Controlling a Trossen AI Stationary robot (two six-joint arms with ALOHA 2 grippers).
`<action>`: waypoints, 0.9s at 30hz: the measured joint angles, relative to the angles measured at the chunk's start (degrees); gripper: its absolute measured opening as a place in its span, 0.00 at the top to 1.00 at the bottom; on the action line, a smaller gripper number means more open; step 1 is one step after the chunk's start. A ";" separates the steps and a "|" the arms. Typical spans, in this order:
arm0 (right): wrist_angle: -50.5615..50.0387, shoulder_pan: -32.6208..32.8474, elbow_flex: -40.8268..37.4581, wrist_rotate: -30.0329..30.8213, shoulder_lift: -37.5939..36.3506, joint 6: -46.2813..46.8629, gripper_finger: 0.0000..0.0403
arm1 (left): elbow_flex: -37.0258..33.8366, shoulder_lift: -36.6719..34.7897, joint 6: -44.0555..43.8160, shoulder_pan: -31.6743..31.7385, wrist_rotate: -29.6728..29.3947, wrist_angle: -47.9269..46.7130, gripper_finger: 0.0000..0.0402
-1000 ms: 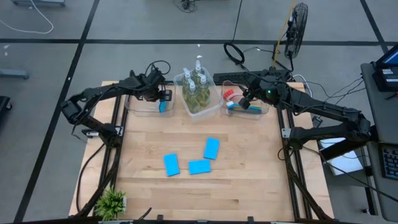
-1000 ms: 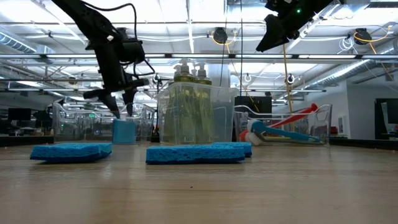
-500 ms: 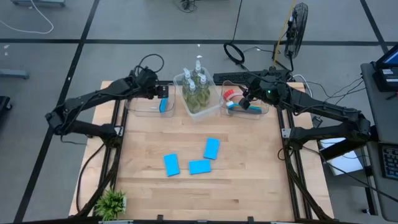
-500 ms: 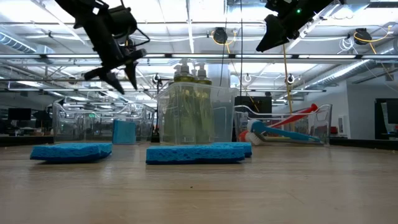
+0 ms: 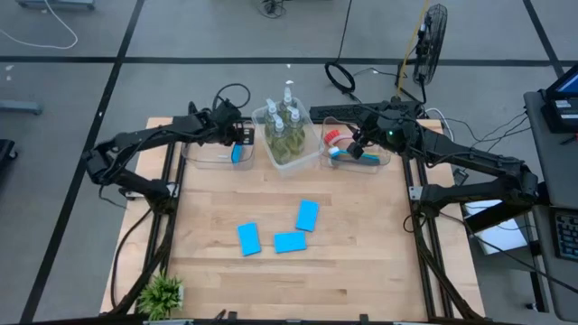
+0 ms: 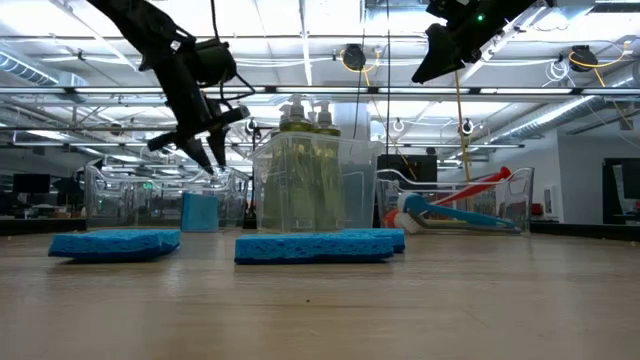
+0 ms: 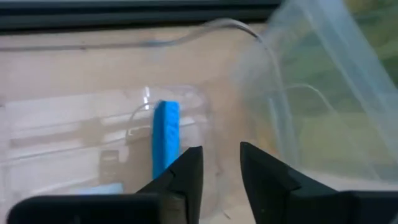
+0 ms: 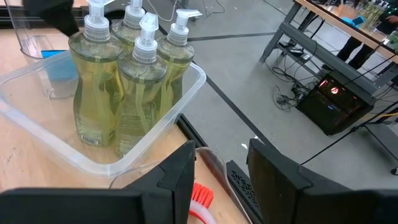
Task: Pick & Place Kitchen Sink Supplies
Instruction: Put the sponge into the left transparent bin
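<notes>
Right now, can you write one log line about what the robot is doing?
left gripper: open, empty, above left tub | sponge: upright in tub | three sponges: on table | right gripper: open, empty, over brush tub

Wooden table point(image 5: 361, 271); sponges point(image 5: 290, 241), tubs point(image 5: 213, 155) (clear), plant point(image 5: 163, 294)

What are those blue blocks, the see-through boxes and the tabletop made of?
The blue sponges look like soft cellular foam: matte with rough, pitted edges. The tub holding the pump bottles seems to be thin clear plastic, glossy with rounded corners. The table appears to be pale wood, probably butcher-block, judging by its plank lines.
</notes>
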 joint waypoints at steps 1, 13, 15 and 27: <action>0.01 0.00 0.00 0.00 0.00 0.00 0.66 | -0.02 0.39 0.31 0.30 -0.16 0.01 0.75; 0.01 0.00 0.00 0.00 0.00 -1.07 0.66 | 0.01 6.62 2.17 2.62 1.35 -1.89 0.95; 0.01 0.00 0.00 0.00 0.00 -1.09 0.66 | 0.01 6.62 2.32 3.37 1.33 -2.51 0.98; -0.02 0.00 0.00 0.00 0.00 -1.09 0.66 | 0.03 5.66 2.55 4.86 0.27 -4.07 0.92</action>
